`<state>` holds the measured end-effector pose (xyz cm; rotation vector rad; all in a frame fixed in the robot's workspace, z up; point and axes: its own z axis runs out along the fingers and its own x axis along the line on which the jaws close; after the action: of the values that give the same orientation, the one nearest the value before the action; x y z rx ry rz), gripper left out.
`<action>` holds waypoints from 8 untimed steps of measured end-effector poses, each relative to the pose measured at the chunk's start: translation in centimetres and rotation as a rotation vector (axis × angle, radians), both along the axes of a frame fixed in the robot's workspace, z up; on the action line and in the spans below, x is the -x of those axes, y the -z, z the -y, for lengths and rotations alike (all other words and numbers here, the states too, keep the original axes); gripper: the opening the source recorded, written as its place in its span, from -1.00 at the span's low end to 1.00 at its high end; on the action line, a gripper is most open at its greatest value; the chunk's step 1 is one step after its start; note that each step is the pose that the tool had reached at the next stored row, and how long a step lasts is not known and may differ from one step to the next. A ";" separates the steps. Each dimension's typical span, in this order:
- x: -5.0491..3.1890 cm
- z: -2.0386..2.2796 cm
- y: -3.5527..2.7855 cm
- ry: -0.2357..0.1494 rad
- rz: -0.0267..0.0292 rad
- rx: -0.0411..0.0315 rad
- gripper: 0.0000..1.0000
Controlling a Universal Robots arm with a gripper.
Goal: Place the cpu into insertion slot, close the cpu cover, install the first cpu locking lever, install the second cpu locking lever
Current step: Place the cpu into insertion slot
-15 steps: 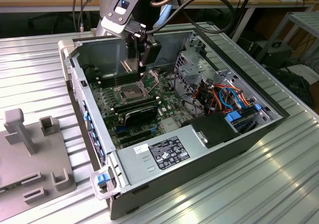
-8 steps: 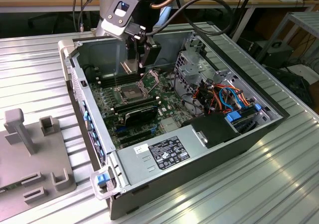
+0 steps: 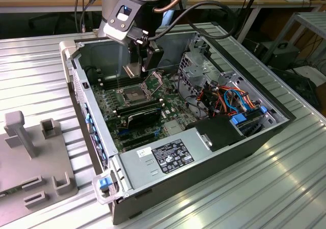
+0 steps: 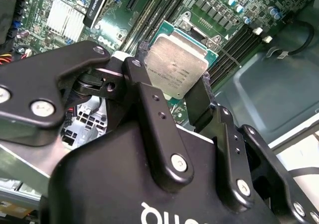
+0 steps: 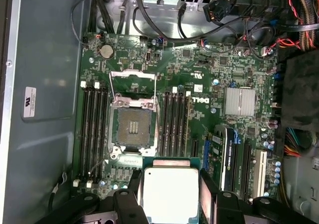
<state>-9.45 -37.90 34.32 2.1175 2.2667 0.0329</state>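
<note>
1. One gripper (image 3: 145, 61) hangs inside the open computer case (image 3: 244, 137) in the exterior view. It is above the motherboard (image 3: 127, 122), near the insertion slot (image 3: 136, 94) and almost straight above it in that view. The cpu cover (image 3: 155, 81) stands tilted up, so the slot is bare.
2. In the second wrist view the fingers (image 4: 149, 104) are closed partway on two opposite edges of the cpu (image 4: 177, 64). The chip lies flat, metal top towards the camera.
3. In the first wrist view the cpu (image 5: 168, 189) is clear of the slot (image 5: 132, 128), which lies ahead of the chip and offset sideways, between the memory slots (image 5: 94, 129). Chip edges run roughly parallel to the slot's rim. It is near-square, so I judge no real long axis.
</note>
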 end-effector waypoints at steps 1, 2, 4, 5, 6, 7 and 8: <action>-0.09 -0.12 0.16 0.000 0.0001 0.0002 0.09; -0.15 -0.23 0.23 0.000 0.0000 0.0005 0.09; -0.31 -0.43 0.33 0.000 -0.0002 0.0007 0.09; -0.44 -0.54 0.40 0.000 -0.0003 0.0008 0.09; -0.46 -0.56 0.44 0.001 -0.0004 0.0007 0.09; -0.47 -0.57 0.48 0.001 -0.0005 0.0007 0.09; -0.49 -0.59 0.53 0.001 -0.0005 0.0006 0.09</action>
<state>-8.96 -37.31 33.79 2.1189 2.2652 0.0316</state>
